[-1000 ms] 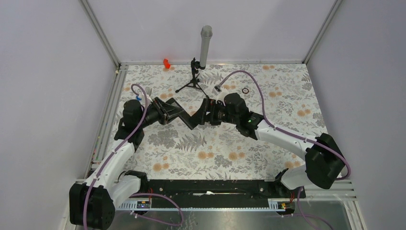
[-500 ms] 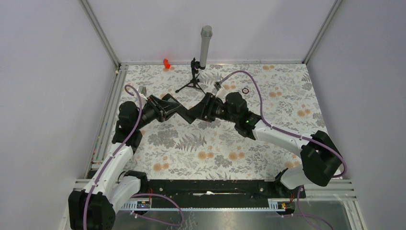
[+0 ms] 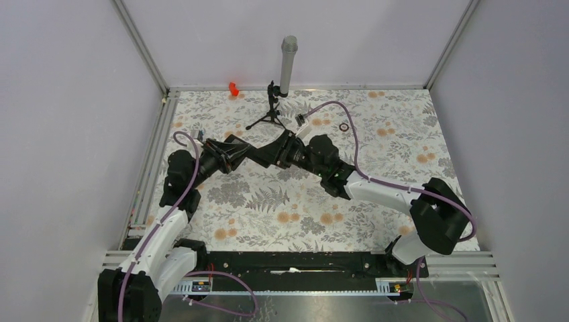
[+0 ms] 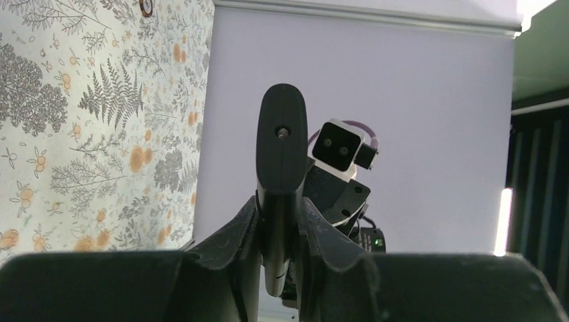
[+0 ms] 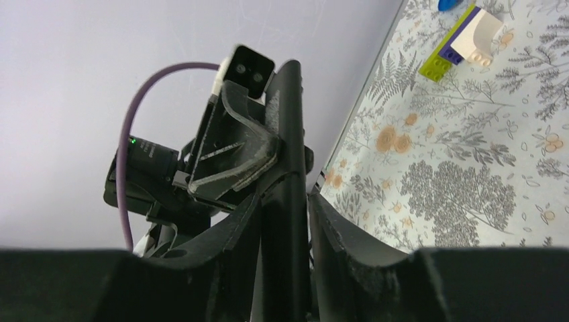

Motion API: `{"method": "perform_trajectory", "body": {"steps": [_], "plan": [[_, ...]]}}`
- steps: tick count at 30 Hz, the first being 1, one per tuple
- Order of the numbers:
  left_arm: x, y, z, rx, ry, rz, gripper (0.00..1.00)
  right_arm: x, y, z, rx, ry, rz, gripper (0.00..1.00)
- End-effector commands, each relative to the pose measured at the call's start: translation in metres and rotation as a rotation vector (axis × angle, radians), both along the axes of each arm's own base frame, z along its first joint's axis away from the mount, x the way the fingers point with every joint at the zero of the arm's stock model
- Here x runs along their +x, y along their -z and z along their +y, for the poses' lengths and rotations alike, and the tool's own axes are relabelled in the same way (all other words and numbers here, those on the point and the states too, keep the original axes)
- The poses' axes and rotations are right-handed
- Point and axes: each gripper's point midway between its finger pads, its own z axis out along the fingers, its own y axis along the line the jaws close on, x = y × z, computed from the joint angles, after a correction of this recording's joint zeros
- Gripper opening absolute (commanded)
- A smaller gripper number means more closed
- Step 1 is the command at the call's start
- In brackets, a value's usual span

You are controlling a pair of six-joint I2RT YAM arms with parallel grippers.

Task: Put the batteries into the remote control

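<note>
Left gripper [image 3: 243,153] was clenched on the remote control [image 3: 258,158] in the top view, holding it up off the bench [image 3: 376,201] just in front of the tripod stand [image 3: 271,111], with the right gripper [image 3: 274,154] meeting it from the other end. Couldn't spot the batteries anywhere, tbh.

Left wrist view: the remote control stood straight up between that gripper's fingers [image 4: 231,241], pinched tight, with the other arm's camera [image 4: 339,149] peeking out right behind it.

Right wrist view: fingers [image 5: 335,241] sat snug either side of the remote control, but I couldn't tell whether they'd really clamped.

Looked to me like a two-handed regrip, probably prep for getting the back cover off. Next move would need a solid right-side hold before either arm pulled.
</note>
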Motion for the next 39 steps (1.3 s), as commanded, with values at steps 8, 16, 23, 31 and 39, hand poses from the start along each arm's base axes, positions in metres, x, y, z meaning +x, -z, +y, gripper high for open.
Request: {"method": "perform_trajectory", "body": {"steps": [8,16,23,31,39], "plan": [[-0.025,-0.080,-0.002,-0.205,0.044,-0.189,0.00,0.021,0.024,0.019,-0.009,0.113,-0.037,0.23],[-0.047,-0.096,-0.016,-0.283,0.155,-0.183,0.00,0.029,0.017,0.036,0.095,0.103,-0.098,0.17],[-0.066,-0.105,-0.022,-0.299,0.227,-0.184,0.00,0.030,0.009,0.052,0.153,0.058,-0.145,0.06],[-0.061,-0.096,-0.023,-0.160,0.185,-0.228,0.00,0.024,0.004,0.042,0.146,0.041,-0.163,0.13],[-0.030,-0.078,-0.008,0.028,0.087,-0.277,0.00,0.009,0.004,-0.019,0.097,-0.005,-0.153,0.32]]}}
